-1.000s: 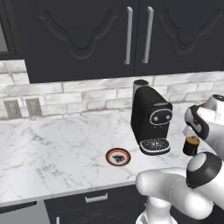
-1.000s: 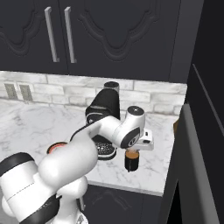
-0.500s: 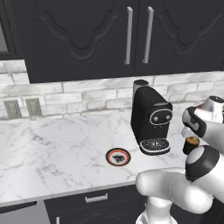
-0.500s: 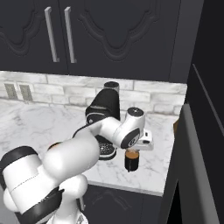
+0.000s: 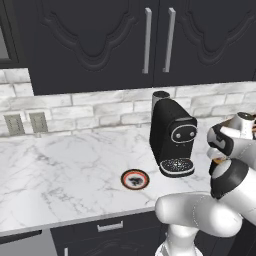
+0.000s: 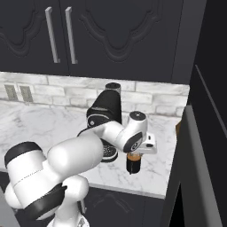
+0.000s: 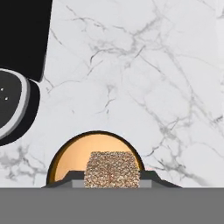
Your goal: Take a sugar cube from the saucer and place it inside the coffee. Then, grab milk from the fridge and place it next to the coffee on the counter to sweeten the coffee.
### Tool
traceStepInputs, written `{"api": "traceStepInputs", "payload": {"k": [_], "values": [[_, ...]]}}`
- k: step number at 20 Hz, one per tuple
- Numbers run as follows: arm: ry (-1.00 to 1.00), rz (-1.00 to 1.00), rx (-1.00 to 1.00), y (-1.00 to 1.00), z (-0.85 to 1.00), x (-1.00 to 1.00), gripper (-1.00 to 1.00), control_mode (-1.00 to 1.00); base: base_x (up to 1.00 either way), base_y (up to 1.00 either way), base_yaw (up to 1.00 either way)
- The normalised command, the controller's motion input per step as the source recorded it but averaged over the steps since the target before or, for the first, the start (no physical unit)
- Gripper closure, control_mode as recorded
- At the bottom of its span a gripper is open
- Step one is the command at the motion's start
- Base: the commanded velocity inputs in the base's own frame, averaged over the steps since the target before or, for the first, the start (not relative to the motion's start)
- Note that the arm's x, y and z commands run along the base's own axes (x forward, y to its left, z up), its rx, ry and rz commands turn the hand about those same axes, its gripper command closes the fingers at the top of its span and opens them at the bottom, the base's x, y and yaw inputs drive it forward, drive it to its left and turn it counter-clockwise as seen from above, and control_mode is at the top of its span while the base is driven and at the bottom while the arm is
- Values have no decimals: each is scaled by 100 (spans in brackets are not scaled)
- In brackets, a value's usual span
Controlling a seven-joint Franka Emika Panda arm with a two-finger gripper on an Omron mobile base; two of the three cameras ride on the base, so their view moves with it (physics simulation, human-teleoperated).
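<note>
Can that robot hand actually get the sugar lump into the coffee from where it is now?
Probably yes. The sugar cube sits between the fingers directly over the open coffee cup, with nothing between them; the coffee machine stands off to one side.

Bare counter [image 7: 144, 87] beyond the cup [image 7: 70, 155], coffee machine [image 7: 19, 65] close alongside.

Both base views show us the coffee machine [image 5: 172, 137] [image 6: 105, 116] from the front, left and right; our hand view looks closely down at the surface [image 7: 144, 83].
</note>
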Motion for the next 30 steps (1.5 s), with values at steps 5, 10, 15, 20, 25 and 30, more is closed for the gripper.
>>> {"api": "traceStepInputs", "payload": {"k": [5, 10, 15, 20, 25, 30], "values": [[1, 0, 1, -4, 2, 0, -100, -100, 0, 0, 0], [0, -5, 0, 3, 29, 5, -100, -100, 0, 0, 0], [-1, -9, 0, 16, 53, -11, -100, -100, 0, 0, 0], [-10, -12, 0, 58, 54, -69, -100, -100, 0, 0, 0], [-21, -12, 0, 97, 61, -84, -100, -100, 0, 0, 0], [-24, -5, -9, 100, 63, -41, -100, -100, 0, 0, 0]]}}
